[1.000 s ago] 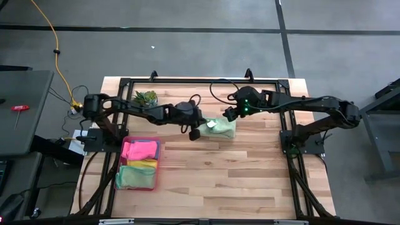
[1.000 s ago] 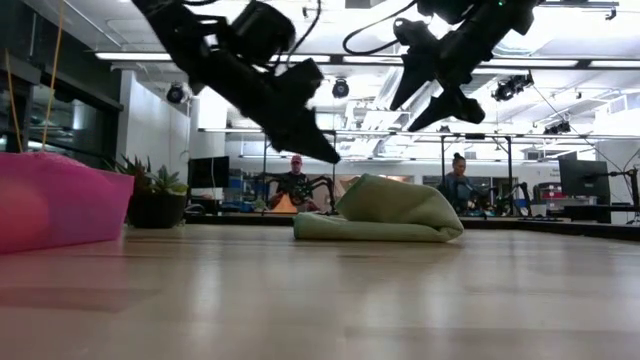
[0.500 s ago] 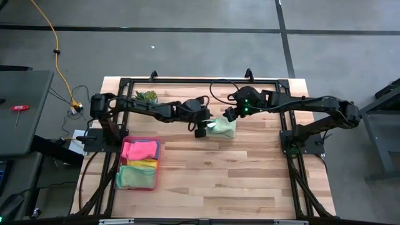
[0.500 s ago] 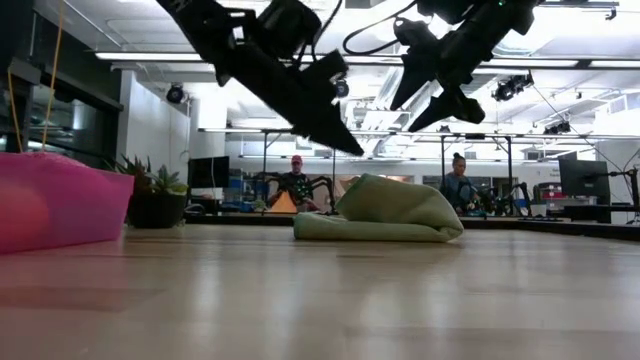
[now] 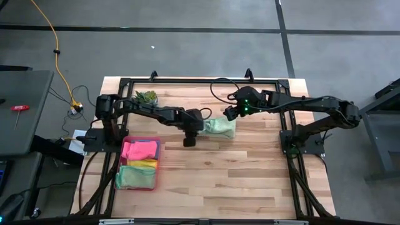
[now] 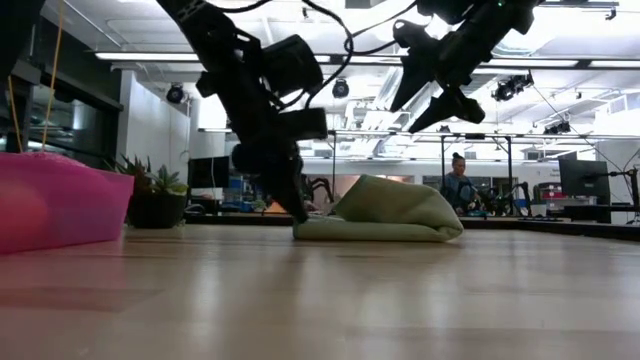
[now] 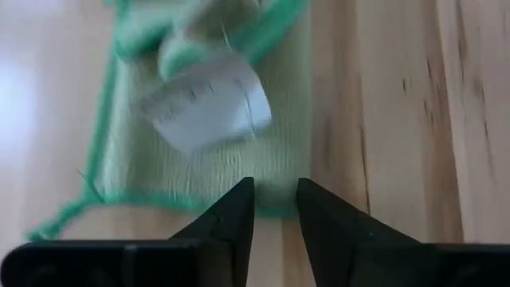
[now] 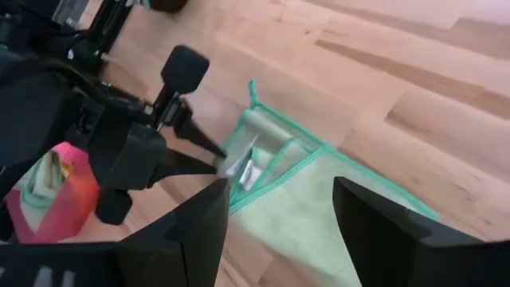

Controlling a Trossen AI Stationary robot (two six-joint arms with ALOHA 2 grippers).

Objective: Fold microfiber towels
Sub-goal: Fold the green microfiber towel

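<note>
Pale wooden desk [image 5: 250,181], dark floor around it. Near the left edge, pink tray [image 5: 157,164] with a hot pink towel [image 5: 139,150] and a pale green one [image 5: 134,177], a strip of yellow between them; well apart from the work.

Left pincer [image 7: 275,199] down at desk level, at the left end of the pale green towel [image 5: 222,127], which lies loosely bunched near the middle of the far edge. Fingers narrowly parted over the green-stitched hem, no cloth seen pinched between them. White care label [image 7: 207,104] just beyond the tips.

Right pincer [image 8: 279,199] released, partly open, hovering above the same towel's right part, not touching.

Risks, as judged from here:
- Closes on a single layer or only the stitched border, so the bundle unrolls instead of lifting whole.
- Pinches the label rather than the cloth and slips.
- Scrapes the wood and pushes the floppy towel right, rumpling it further.
- Crowds the other arm if both close in together.
</note>
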